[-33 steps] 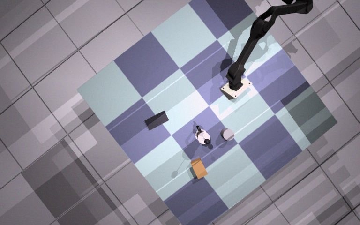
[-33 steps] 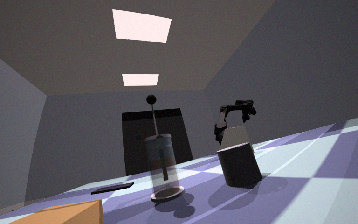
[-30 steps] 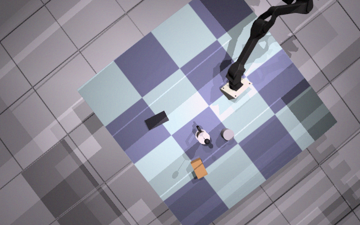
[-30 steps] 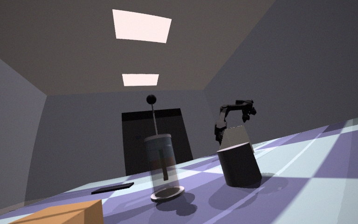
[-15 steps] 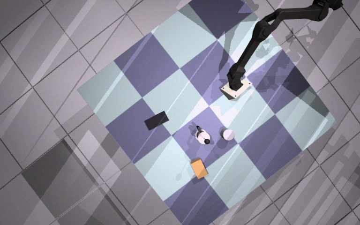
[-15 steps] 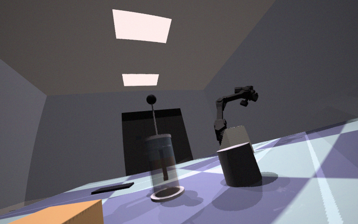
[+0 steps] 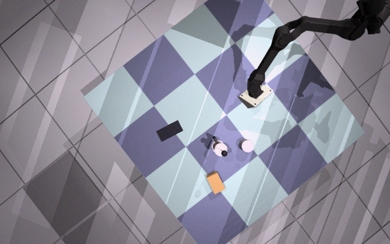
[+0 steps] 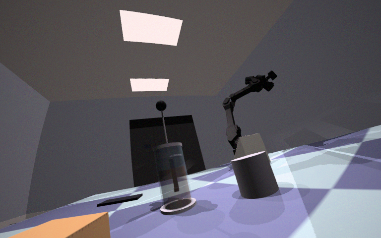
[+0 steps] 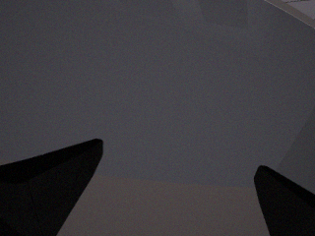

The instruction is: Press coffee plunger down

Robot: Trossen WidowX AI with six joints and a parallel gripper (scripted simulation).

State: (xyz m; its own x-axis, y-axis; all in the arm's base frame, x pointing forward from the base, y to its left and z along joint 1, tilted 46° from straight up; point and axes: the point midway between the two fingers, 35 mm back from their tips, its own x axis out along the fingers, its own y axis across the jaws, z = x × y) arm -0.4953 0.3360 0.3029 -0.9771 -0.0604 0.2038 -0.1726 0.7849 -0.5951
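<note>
- Near the middle of the checkered surface, the coffee press stands upright on its ring base, with open squares stretching toward the far-left edge.
- Around it sit three neighbours: a dark cylinder just beside it, an orange box near the closer edge, and a flat black slab on the other side, all apart from the press.
- Between the press and the arm's pale mounting block lies a stretch of bare squares.
- Clear, smooth walls form the press body, showing a brown layer inside under a pale lid; a thin rod rises from the lid to the plunger knob, a dark ball, standing high.
- Matte and slightly tapered, the cylinder has a pale top; the slab is thin and rectangular.
- Far from the press, the end effector hangs high in the air, past the surface's edge, at the end of the black jointed arm.
- Seen from the wrist view, its dark fingers are spread wide with nothing between them, facing a plain grey wall.
</note>
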